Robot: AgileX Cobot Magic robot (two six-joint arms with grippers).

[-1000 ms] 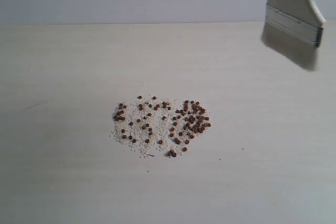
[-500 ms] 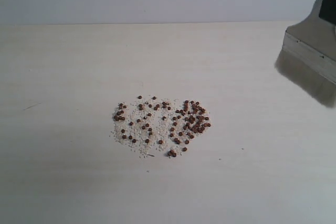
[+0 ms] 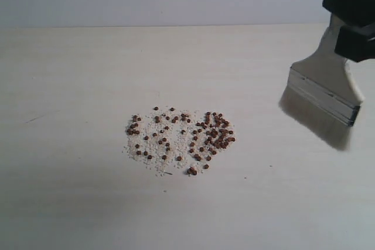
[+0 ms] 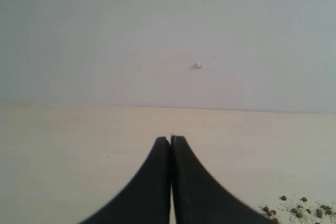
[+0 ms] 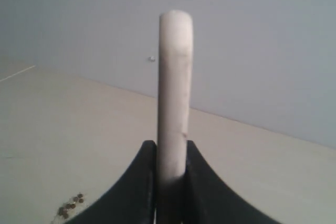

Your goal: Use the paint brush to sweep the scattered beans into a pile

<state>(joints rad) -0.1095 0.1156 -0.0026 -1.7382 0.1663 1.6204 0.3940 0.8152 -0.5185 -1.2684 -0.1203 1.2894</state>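
The left gripper (image 4: 171,148) shows only in its own wrist view, its black jaws pressed together on nothing. A few beans (image 4: 297,213) are cut off at that picture's edge. In the exterior view the beans (image 3: 179,139) are tiny round reddish-brown dots over fine whitish crumbs (image 3: 153,167). They form a loose patch mid-tabletop (image 3: 70,86), which is pale with a faint grain. Well to their right, nearer the tabletop's far edge, the right gripper (image 3: 350,23), partly cut off, clamps the paint brush (image 3: 325,86) by its pale handle. The silver ferrule and off-white bristles slant down. The bristle tips are blurred, but clear of the tabletop.
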